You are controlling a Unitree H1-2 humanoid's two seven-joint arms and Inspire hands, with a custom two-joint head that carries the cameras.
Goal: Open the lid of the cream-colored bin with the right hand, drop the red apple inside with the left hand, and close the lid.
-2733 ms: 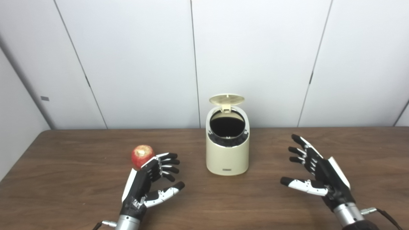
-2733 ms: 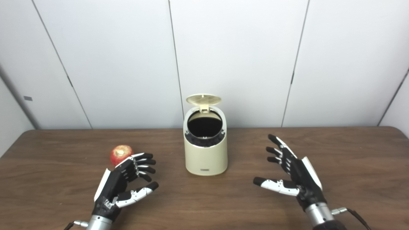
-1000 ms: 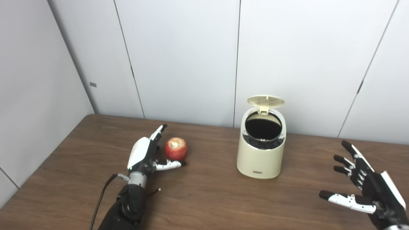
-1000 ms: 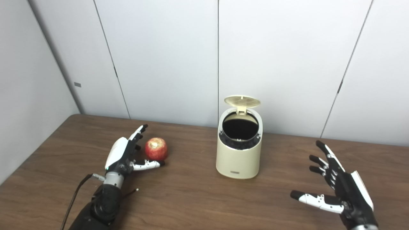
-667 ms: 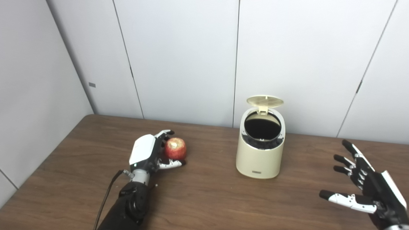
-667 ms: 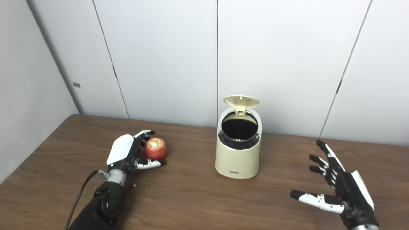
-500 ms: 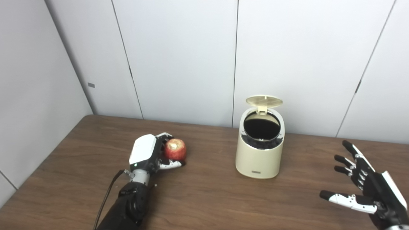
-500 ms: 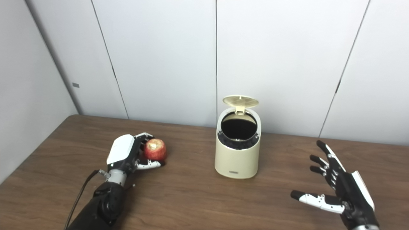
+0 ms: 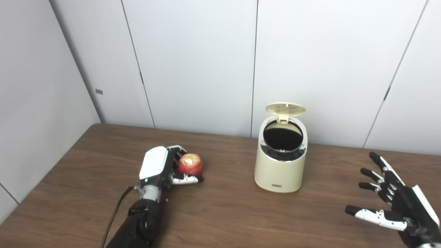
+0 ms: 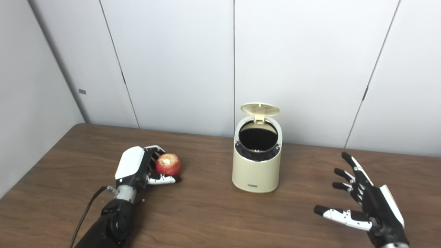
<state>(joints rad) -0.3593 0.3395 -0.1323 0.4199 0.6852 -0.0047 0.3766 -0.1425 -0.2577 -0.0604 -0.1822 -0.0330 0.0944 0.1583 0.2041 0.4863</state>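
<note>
Apple [image 9: 190, 164] sits on your table [image 9: 224, 213] left of the cream bin [image 9: 280, 162], left hand [image 9: 162, 168] curled around it. Bin lid [image 9: 285, 109] stands open. Right hand [image 9: 396, 206] hovers right of the bin, splayed, holding nothing.

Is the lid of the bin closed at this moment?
No, the lid stands raised behind the bin, and the dark round opening is uncovered.

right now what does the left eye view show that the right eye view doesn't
Only the left eye view: a wider strip of the left side wall. Only the right eye view: more table beyond the right robot hand. Both: left robot hand closed around the red apple, cream bin with lid up, right robot hand open.
</note>
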